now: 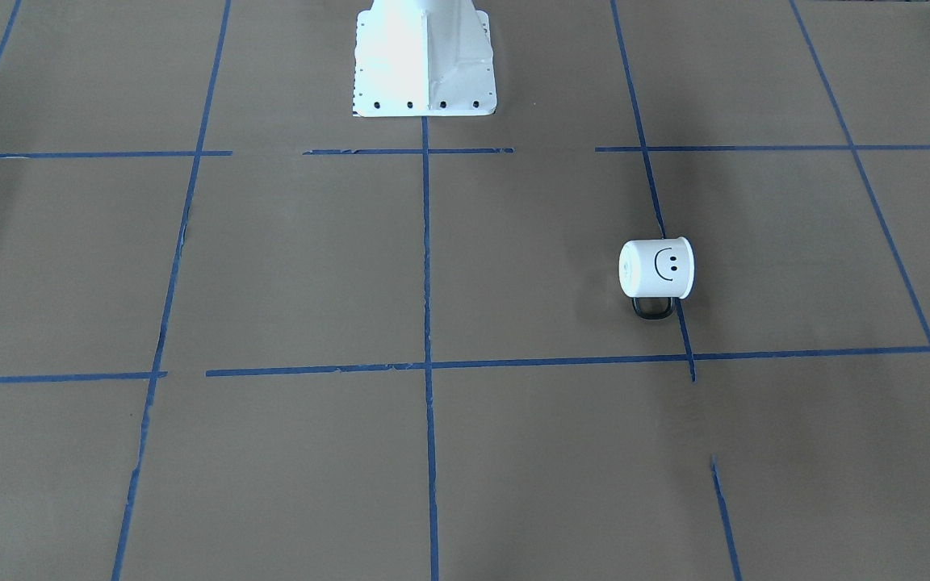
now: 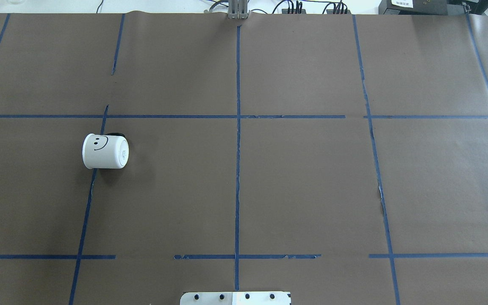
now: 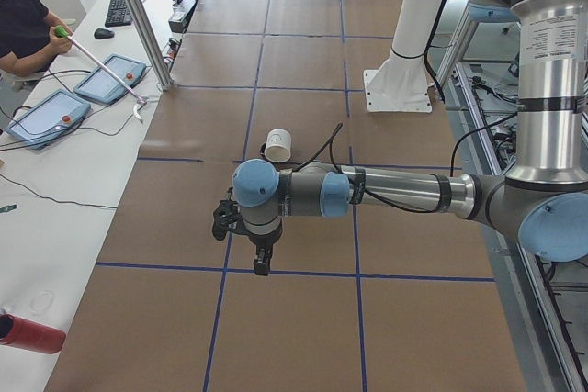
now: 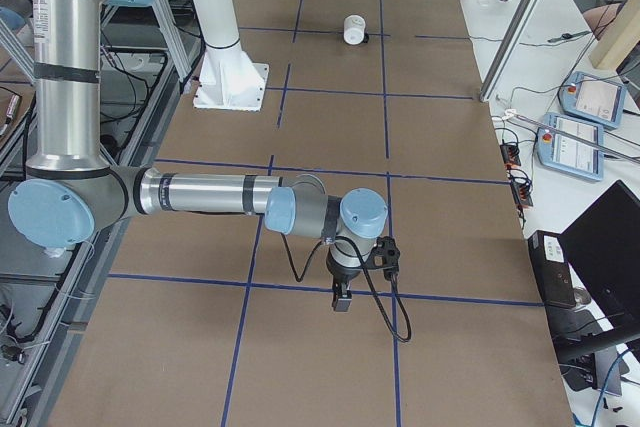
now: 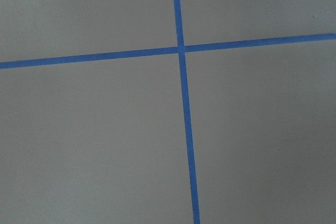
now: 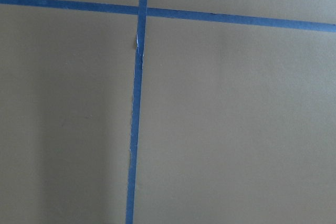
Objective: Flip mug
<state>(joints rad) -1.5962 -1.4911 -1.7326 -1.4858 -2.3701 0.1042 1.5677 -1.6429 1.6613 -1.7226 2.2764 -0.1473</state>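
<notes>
The white mug (image 2: 105, 151) with the black smiley face lies on its side on the brown paper, on the robot's left half of the table. Its base faces the table's middle and its black handle points away from the robot. It also shows in the front-facing view (image 1: 656, 269), the left side view (image 3: 278, 145) and the right side view (image 4: 355, 29). My left gripper (image 3: 262, 263) hangs pointing down, well short of the mug. My right gripper (image 4: 342, 299) hangs over the far end. Both are wide open. The wrist views show only paper and tape.
The white robot pedestal (image 1: 425, 60) stands at the table's middle edge. Blue tape lines (image 2: 237, 127) grid the paper. A metal post (image 3: 138, 25), control pendants (image 3: 110, 77) and an operator's arm lie beyond the far edge. A red can (image 3: 32, 332) lies off the paper.
</notes>
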